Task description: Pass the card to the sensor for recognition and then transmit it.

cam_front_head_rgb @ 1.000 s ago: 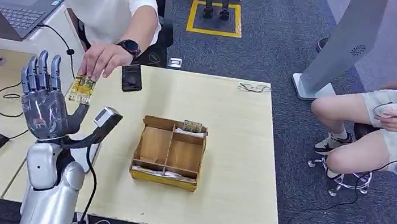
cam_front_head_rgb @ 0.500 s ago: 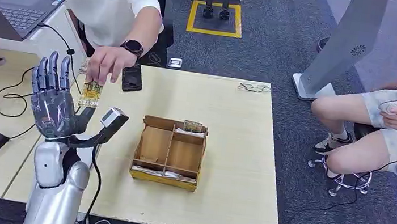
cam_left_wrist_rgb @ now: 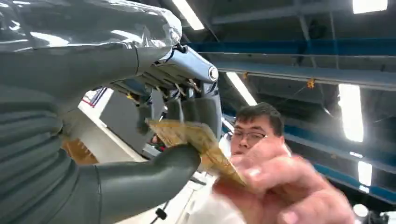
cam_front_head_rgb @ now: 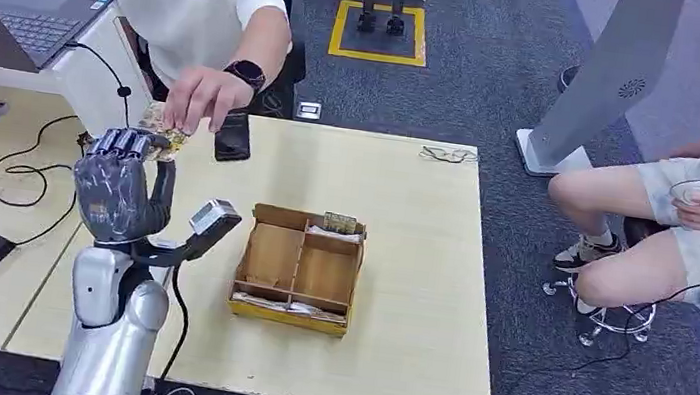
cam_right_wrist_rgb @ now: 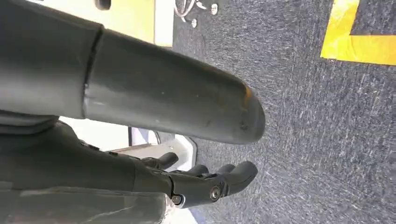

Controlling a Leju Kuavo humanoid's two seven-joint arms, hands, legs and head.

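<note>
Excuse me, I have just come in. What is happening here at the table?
A person in a white shirt is handing a yellowish card to the robot. The left robot hand is raised over the table, its fingers closed on the card, while the person's hand holds the other end. The right robot hand hangs by the floor, fingers loosely apart, holding nothing. A wooden box with compartments sits on the table.

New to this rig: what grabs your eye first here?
The raised left hand at the table's left end, fingers curled over a yellowish card that a person's hand also holds. Next, the compartmented wooden box mid-table, and the right hand hanging loose above the carpet.
</note>
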